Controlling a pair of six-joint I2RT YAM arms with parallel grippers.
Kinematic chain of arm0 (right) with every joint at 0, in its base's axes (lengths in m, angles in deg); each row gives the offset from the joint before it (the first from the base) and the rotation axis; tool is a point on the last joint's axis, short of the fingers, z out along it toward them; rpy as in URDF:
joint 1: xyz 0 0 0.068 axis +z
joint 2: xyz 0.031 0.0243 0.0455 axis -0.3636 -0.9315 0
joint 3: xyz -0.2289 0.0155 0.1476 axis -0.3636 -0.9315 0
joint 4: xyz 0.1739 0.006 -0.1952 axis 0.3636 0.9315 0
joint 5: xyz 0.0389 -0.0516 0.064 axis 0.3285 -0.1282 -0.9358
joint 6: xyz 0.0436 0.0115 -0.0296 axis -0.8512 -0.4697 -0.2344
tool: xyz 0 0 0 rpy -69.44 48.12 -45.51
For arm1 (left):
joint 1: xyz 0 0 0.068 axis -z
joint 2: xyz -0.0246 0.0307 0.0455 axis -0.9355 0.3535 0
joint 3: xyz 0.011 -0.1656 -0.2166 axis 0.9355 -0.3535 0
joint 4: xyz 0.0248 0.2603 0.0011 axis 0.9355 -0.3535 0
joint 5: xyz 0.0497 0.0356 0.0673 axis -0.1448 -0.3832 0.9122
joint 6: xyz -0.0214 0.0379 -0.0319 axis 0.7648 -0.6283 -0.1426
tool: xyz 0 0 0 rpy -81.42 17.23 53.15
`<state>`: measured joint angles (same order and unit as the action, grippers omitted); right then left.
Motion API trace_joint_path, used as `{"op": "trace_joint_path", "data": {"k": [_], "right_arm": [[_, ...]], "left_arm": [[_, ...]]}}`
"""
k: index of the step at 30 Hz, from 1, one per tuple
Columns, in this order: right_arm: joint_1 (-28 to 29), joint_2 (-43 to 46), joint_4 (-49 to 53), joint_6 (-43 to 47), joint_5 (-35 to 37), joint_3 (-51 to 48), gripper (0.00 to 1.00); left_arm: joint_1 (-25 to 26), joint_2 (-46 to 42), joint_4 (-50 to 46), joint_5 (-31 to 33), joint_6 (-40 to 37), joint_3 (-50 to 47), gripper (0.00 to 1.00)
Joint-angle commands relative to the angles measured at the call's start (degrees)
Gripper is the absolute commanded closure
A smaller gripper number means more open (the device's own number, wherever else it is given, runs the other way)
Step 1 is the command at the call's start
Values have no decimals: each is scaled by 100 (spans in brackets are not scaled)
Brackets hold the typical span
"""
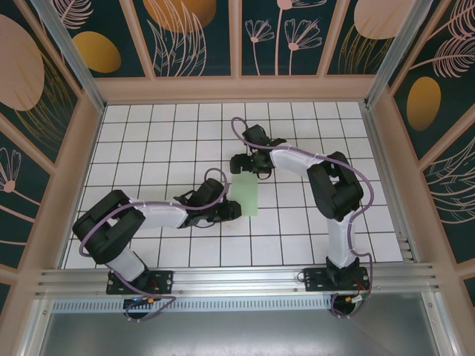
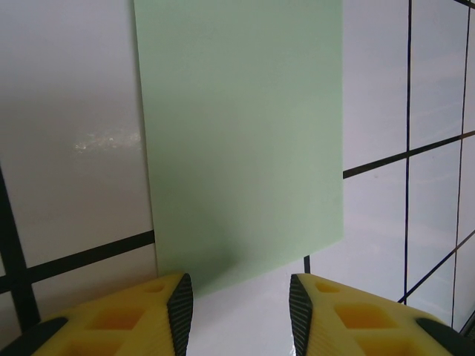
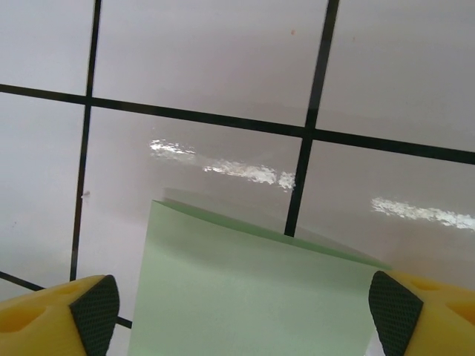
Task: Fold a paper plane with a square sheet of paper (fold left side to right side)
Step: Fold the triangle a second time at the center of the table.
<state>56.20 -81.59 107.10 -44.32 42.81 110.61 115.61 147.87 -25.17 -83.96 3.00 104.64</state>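
Nearest the arm bases, the left gripper [image 1: 236, 211] sits low over the white tiled tabletop [image 1: 148, 133], at the near-left corner of the sheet of paper [image 1: 246, 196]. Left wrist view: jaws part-way apart with mostly bare tile between the pads, nothing pinched, so it is released. The paper's near edge runs slantwise just ahead of the fingertips, with its near-left corner under the left one and the edge just entering the gap beside it. Probably parked there to pin or tidy the near end, or to take that corner next.

Middle: the sheet is pale mint green and lies flat as a narrow upright rectangle, roughly one tile wide. It looks folded in half, so the left-to-right fold is likely done.

Far end: the right gripper [image 1: 249, 167] reaches in from the right arm and hangs over the sheet's far edge. Right wrist view: jaws spread wide, straddling the paper's full width, with the sheet lying between the pads. Two layers show at the far edge, the top one slightly short of the one below. This claw is released too, not clamped on anything. Its right pad may touch the sheet's far-right corner, but the angle is too tight to tell. Placement suits pressing the layers down or starting a corner fold at the far end.
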Motion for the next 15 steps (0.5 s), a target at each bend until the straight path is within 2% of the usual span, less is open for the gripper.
{"op": "trace_joint_path", "data": {"k": [1,3,15], "right_arm": [[3,67,41,62,275,-138,4],[-30,71,41,126,297,-105,1],[-27,-183,-65,45,-85,-108,1]], "left_arm": [[30,199,-111,158,-133,107,57],[49,208,-102,158,-133,99,57],[64,286,-50,138,-125,134,57]]}}
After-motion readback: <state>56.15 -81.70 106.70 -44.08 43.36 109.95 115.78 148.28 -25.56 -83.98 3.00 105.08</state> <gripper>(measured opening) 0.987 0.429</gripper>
